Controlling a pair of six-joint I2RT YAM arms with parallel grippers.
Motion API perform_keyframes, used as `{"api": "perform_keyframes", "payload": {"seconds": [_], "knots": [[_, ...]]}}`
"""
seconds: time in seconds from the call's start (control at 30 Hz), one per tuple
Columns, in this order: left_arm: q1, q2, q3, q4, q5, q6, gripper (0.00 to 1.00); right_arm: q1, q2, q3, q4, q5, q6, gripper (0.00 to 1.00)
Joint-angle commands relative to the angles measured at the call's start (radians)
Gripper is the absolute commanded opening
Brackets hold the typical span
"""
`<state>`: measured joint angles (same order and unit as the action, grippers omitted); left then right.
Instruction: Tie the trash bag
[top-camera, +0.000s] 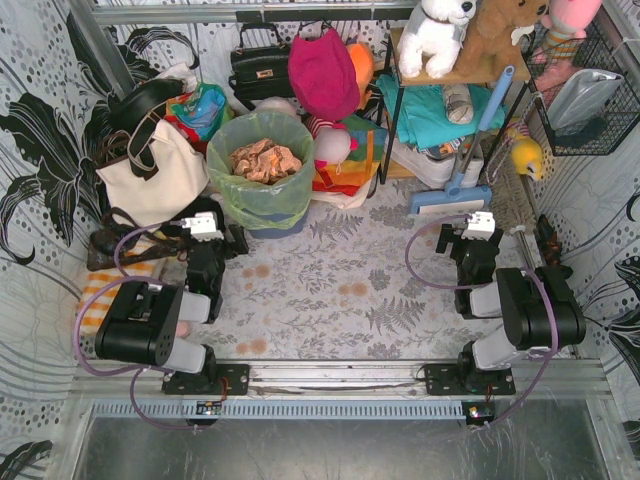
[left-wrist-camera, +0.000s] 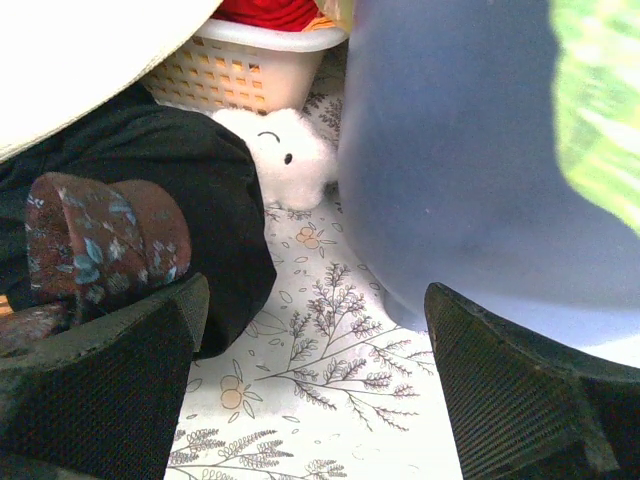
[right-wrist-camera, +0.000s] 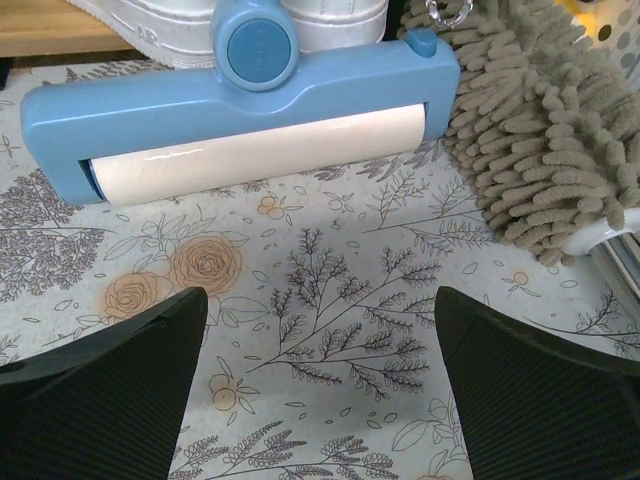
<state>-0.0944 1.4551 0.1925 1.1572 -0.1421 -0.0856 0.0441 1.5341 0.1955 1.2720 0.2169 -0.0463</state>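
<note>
Left gripper (left-wrist-camera: 315, 385) spread wide, empty, just beside the bin (left-wrist-camera: 450, 160) holding the bag (top-camera: 232, 190); right gripper (right-wrist-camera: 320, 390) also spread, empty, at right.

The trash bag (top-camera: 250, 200) is thin translucent plastic, the bin (left-wrist-camera: 450, 150) matt plastic
</note>
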Motion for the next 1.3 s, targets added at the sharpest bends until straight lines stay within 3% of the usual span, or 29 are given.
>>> {"api": "perform_keyframes", "payload": {"seconds": [0.0,0.33,0.63,0.8,1.0,1.13,1.27], "knots": [[-0.036,-0.094,-0.034,0.068,-0.077,0.048,0.98,-0.006,-0.092,-0.004,-0.043,-0.009,-0.008,0.97],[-0.140,-0.422,0.064,-0.484,-0.158,0.008,0.98,-0.006,-0.442,0.046,-0.495,-0.018,0.040,0.97],[-0.155,-0.670,0.331,-1.122,-0.272,-0.250,0.98,-0.006,-0.623,0.284,-0.985,-0.159,0.161,0.97],[-0.155,-0.718,0.509,-1.378,-0.296,-0.299,0.98,-0.006,-0.562,0.565,-1.289,-0.408,0.262,0.97],[-0.155,-0.773,0.591,-1.570,-0.301,-0.268,0.98,0.000,-0.420,0.821,-1.480,-0.520,0.579,0.95],[-0.156,-0.841,0.550,-1.546,-0.273,-0.274,0.98,0.096,-0.368,0.928,-1.548,-0.481,0.693,0.95],[-0.156,-0.821,0.553,-1.586,-0.327,-0.307,0.98,0.266,-0.318,1.045,-1.628,-0.358,0.781,0.92]]}}
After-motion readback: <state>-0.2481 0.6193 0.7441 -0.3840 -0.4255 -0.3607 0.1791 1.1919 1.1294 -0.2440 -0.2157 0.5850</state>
